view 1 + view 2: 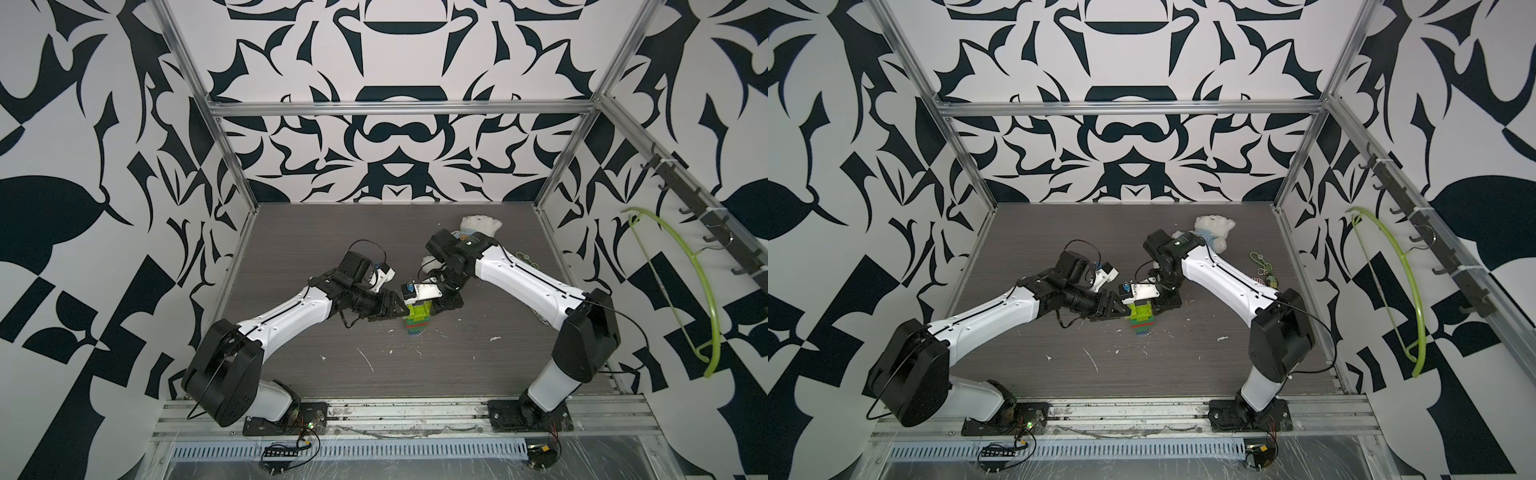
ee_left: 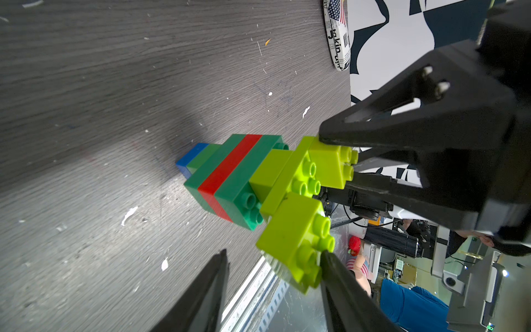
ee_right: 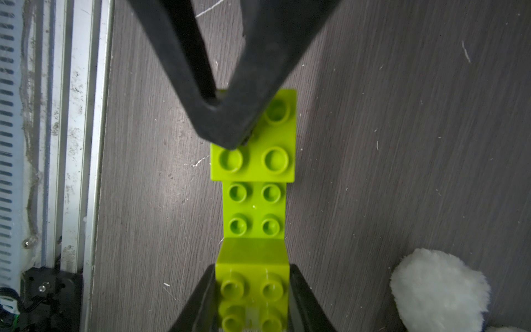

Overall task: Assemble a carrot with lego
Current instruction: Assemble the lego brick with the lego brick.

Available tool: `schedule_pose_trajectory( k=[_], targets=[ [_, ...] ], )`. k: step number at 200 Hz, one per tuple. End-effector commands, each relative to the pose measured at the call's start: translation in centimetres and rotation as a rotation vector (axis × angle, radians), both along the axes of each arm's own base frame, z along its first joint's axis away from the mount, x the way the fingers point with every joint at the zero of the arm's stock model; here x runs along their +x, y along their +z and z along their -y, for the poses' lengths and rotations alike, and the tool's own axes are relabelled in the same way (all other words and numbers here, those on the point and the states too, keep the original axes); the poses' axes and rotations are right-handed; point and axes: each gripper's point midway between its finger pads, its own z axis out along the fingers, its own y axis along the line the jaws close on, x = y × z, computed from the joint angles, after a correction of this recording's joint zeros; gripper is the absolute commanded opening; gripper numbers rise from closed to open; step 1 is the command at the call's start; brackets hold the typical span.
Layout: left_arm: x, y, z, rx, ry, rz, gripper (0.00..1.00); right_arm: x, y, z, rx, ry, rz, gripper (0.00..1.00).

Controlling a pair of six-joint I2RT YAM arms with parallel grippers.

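Observation:
The carrot (image 1: 417, 322) (image 1: 1142, 322) stands upright mid-table in both top views: blue tip (image 2: 191, 156) down, dark green layers, one red band (image 2: 230, 178), forked lime-green top. My right gripper (image 3: 253, 270) (image 1: 434, 307) is shut on one lime top brick (image 3: 253, 287), a finger on each side of it. My left gripper (image 2: 274, 253) (image 1: 392, 309) is open. One of its fingers (image 2: 344, 287) lies against the studs of the other lime top brick (image 2: 290, 244) (image 3: 267, 149), and nothing is clamped between its fingers.
A white teddy bear (image 1: 482, 224) (image 3: 439, 287) lies behind the right arm. A printed disc (image 2: 337, 37) and a keychain (image 1: 1260, 266) sit near the right wall. A green hanger (image 1: 681, 266) hangs there. An aluminium rail (image 1: 395, 415) runs along the table's front edge.

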Motion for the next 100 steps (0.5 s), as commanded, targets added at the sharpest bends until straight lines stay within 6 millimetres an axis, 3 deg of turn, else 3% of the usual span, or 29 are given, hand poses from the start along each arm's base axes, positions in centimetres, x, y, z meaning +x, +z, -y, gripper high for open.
schedule_pose_trajectory(
  k=[1,46,55,100],
  targets=[
    [-0.1,-1.1,-0.7,0.063,0.012,-0.026,0.57,-1.1,-3.7,2.2,-0.166,-0.009,-0.082,0.0],
    [0.2,-0.2,-0.4,0.046,0.017,-0.016,0.57,-0.5,-1.5,1.3,-0.103,-0.025,-0.034,0.23],
    [0.3,0.0,-0.4,0.043,0.018,-0.014,0.57,-0.4,-1.1,1.1,-0.086,-0.028,-0.031,0.37],
    [0.4,0.8,-0.2,0.031,0.02,-0.003,0.57,-0.6,0.8,-0.3,0.028,-0.029,-0.005,0.56]
  ],
)
